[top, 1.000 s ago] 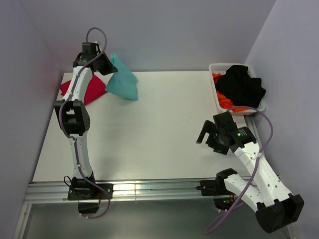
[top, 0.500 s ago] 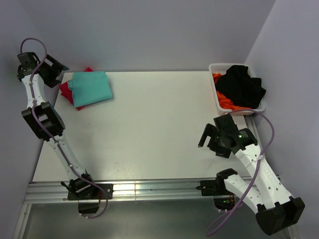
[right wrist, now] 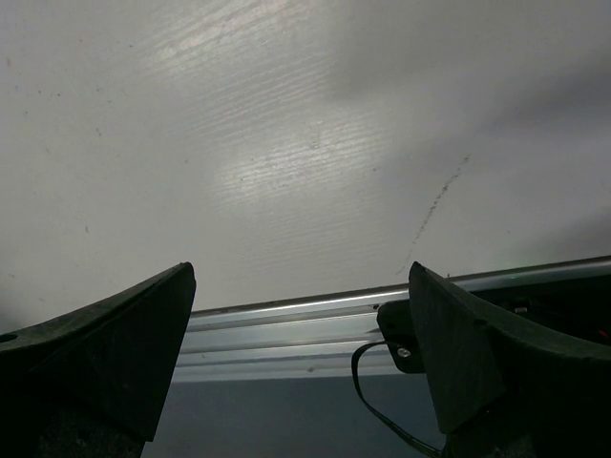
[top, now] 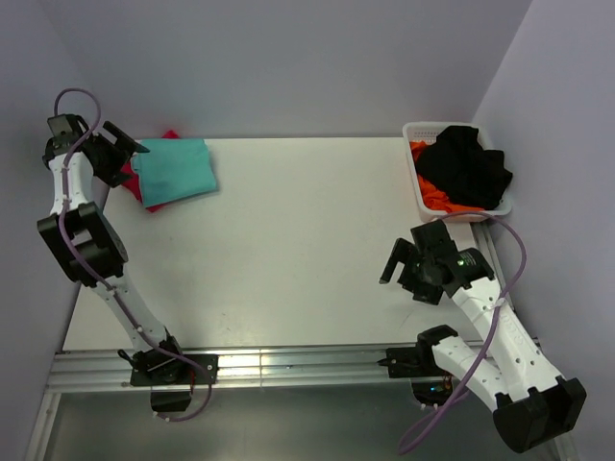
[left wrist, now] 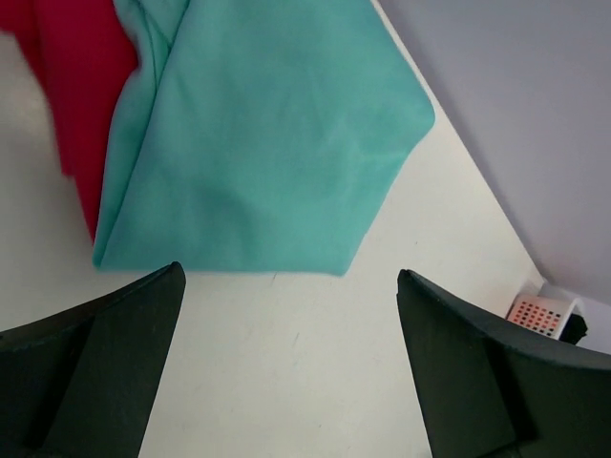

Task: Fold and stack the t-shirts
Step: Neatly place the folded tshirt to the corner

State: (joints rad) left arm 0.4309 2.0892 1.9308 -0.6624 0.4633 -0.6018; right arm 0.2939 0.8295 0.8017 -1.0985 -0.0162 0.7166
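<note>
A folded teal-green t-shirt (top: 176, 170) lies flat on a crimson-red t-shirt (top: 129, 184) at the table's far left corner. Only red edges show around it. In the left wrist view the teal shirt (left wrist: 258, 143) fills the top, with the red shirt (left wrist: 72, 86) to its left. My left gripper (top: 133, 161) hovers at the left of the stack, open and holding nothing. Its fingertips (left wrist: 162, 286) are above the cloth's left edge. At the right, my right gripper (top: 394, 261) is open and empty (right wrist: 302, 269) above the table's front.
A white basket (top: 415, 158) at the far right corner holds a black garment (top: 468, 163) over an orange one (top: 434, 198). It also shows small in the left wrist view (left wrist: 537, 310). An aluminium rail (right wrist: 286, 315) runs along the table's near edge. Walls close in left and right.
My left gripper opened and let go of the teal shirt, which now lies flat on the red one. The left arm swung left. The right arm barely moved.
</note>
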